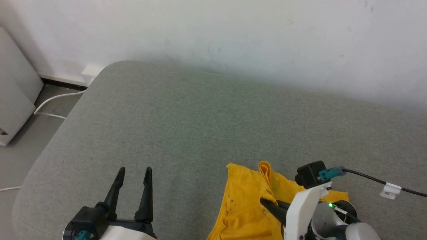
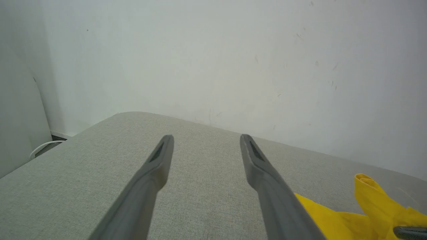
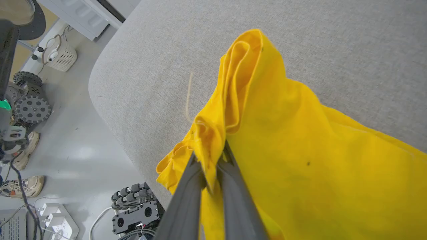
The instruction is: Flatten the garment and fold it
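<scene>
The right hand (image 3: 209,159) is pinched shut on a bunched fold of the mustard-yellow T-shirt (image 3: 300,146), which lies crumpled near the front edge of the grey cushion (image 1: 186,120), on the robot's right. The left hand (image 1: 134,173) hovers wide open and empty, well apart from the cloth. The fold probably wants a slow lift so the layers drop free. The left hand could then take a 2nd edge point, and the 2 hands draw apart.
</scene>
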You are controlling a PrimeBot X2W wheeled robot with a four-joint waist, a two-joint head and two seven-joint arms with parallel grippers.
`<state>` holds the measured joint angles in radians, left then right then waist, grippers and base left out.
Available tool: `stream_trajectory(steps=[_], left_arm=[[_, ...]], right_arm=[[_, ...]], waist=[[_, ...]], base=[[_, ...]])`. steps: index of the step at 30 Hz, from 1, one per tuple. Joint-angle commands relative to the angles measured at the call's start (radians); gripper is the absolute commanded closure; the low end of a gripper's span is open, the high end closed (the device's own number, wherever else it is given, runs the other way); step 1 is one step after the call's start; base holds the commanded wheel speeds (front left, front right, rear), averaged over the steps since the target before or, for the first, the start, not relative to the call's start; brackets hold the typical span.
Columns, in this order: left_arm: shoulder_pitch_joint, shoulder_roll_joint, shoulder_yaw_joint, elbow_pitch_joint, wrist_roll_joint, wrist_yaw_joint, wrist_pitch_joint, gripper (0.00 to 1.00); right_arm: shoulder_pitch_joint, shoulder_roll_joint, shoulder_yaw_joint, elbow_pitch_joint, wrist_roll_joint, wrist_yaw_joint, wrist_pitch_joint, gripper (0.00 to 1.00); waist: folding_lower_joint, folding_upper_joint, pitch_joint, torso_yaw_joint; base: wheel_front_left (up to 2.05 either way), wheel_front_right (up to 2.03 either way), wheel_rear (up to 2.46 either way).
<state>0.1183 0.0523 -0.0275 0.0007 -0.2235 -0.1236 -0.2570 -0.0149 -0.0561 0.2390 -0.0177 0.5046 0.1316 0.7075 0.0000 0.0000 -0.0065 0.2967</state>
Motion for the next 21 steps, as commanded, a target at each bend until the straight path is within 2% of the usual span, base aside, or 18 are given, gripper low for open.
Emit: stream_trajectory(steps=[1,11,12,14,18,21], left_arm=[[-0.015,-0.001,-0.003,0.002,0.013,-0.007,-0.005,0.00],[-0.039,-0.001,-0.015,0.010,0.014,-0.007,-0.005,0.00],[-0.039,-0.001,-0.017,0.012,0.014,-0.007,-0.005,0.00],[-0.041,-0.001,-0.020,0.012,0.014,-0.007,-0.005,0.00],[-0.038,-0.001,-0.012,0.015,0.012,-0.007,-0.005,0.00],[-0.037,-0.001,-0.006,0.019,0.011,-0.007,-0.005,0.00]], right_arm=[[-0.018,0.004,0.001,0.013,0.010,-0.001,-0.011,1.00],[-0.092,0.006,0.083,0.210,0.059,-0.001,-0.114,1.00],[-0.102,0.006,0.094,0.218,0.062,-0.001,-0.137,0.00],[-0.116,0.006,0.117,0.226,0.088,-0.001,-0.184,0.00],[-0.134,0.006,0.178,0.231,0.149,-0.001,-0.201,0.00],[-0.164,0.006,0.184,0.216,0.138,-0.001,-0.221,0.00]], waist=[[0.0000,0.0000,0.015,0.021],[0.0000,0.0000,0.041,0.058],[0.0000,0.0000,0.043,0.059],[0.0000,0.0000,0.045,0.060],[0.0000,0.0000,0.036,0.050],[0.0000,0.0000,0.027,0.035]], base=[[0.00,0.00,0.00],[0.00,0.00,0.00],[0.00,0.00,0.00],[0.00,0.00,0.00],[0.00,0.00,0.00],[0.00,0.00,0.00]])
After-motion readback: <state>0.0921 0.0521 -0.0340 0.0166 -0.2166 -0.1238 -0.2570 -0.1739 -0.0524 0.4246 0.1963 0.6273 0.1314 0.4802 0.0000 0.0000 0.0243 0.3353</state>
